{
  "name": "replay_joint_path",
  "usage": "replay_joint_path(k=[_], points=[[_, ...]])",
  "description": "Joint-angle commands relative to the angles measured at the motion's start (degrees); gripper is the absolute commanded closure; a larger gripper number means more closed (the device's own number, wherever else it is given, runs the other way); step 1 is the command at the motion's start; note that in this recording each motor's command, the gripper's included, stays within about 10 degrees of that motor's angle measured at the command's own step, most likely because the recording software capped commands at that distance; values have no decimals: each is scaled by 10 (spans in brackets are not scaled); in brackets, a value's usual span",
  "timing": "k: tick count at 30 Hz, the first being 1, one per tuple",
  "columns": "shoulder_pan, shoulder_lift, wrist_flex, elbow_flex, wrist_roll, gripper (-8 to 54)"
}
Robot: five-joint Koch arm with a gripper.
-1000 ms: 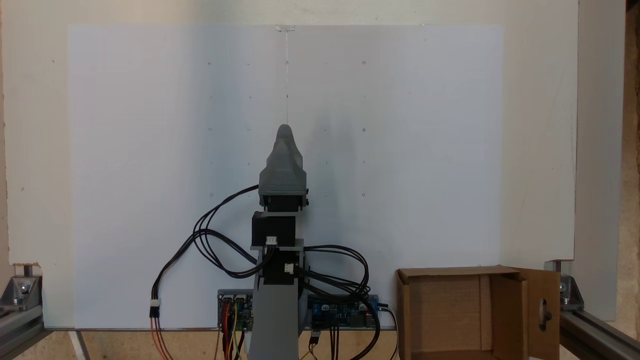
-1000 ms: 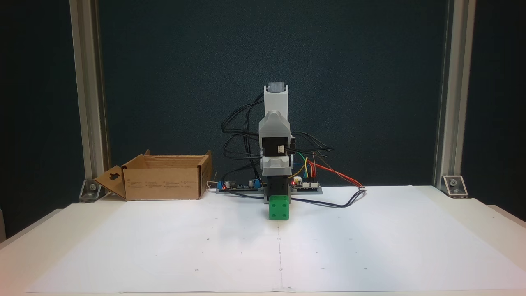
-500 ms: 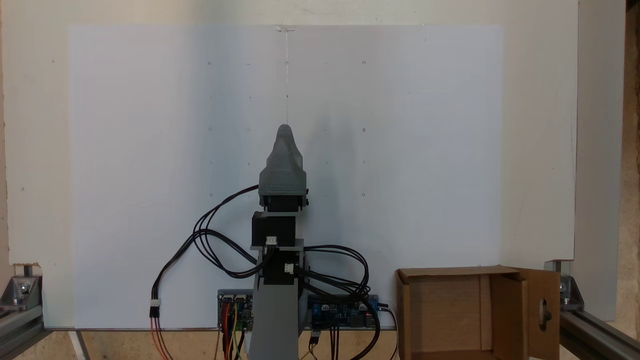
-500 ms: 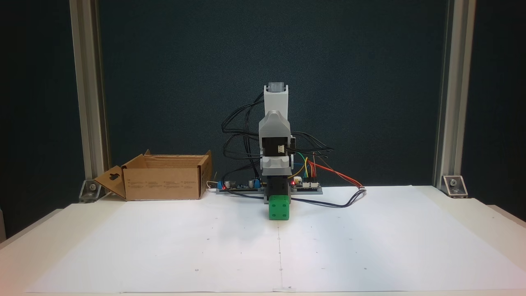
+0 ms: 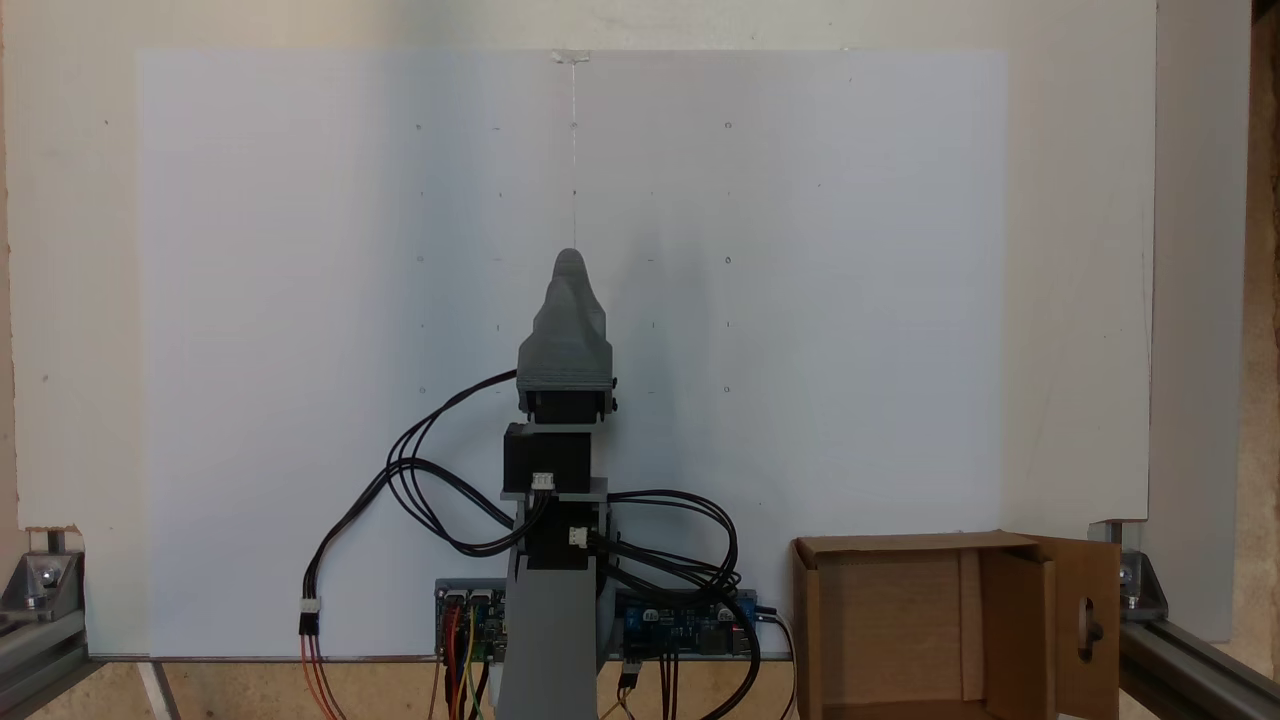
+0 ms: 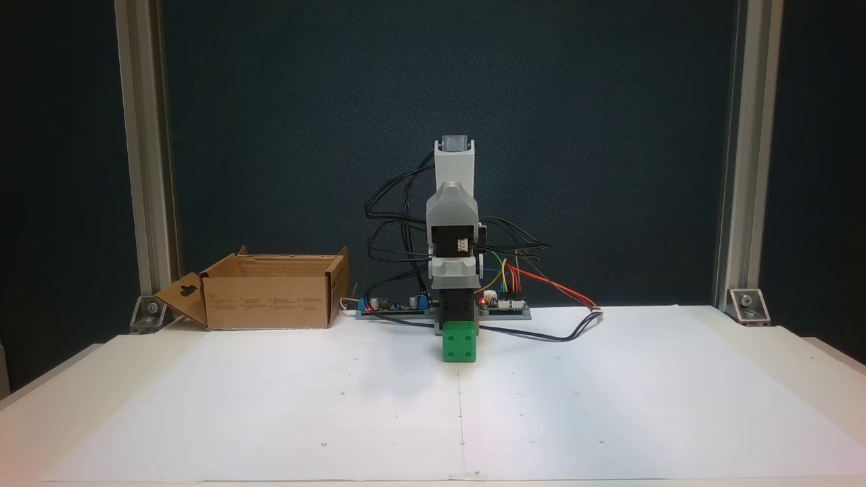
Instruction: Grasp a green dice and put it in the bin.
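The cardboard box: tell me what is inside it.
In a fixed view from above, the cardboard box shows bare brown inner walls and floor; no dice lies in it. Its lowest part is cut off by the picture's edge. The green dice sits on the white sheet before the arm.

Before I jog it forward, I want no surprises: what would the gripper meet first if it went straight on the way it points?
Probably nothing: the gripper seems to slant up into free air, and the green dice sits on the sheet below it.
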Motion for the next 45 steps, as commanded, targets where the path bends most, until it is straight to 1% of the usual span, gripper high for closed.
replay_joint_path(k=[1, 15, 22, 27, 32, 45], points=[[-3, 61, -13, 26, -27, 10], [-7, 60, 0, 26, -31, 15], [0, 60, 42, 12, -33, 18], [2, 61, 200, -55, -33, 17], [3, 61, 402, -142, -33, 17], [4, 61, 900, -439, -26, 24]])
